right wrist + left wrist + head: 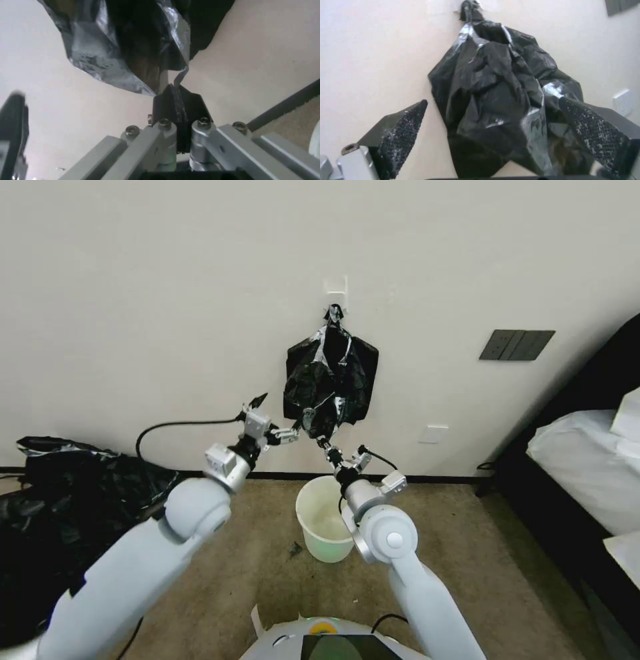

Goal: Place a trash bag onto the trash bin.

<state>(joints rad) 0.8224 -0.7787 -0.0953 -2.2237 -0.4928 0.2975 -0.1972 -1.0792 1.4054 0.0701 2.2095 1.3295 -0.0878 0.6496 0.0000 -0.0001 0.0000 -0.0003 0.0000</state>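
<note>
Trash bag hangs from wall hook above trash bin. Right claw clamped on bag's lower edge; left claw spread apart beside it. Black sheeting heap lies left.

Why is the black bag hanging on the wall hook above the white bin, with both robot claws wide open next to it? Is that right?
Almost. The trash bag does hang from the wall hook above the trash bin, and the left gripper is wide open at it. But the right gripper is not open: the right wrist view shows it pinched shut on the bag's bottom edge.
</note>
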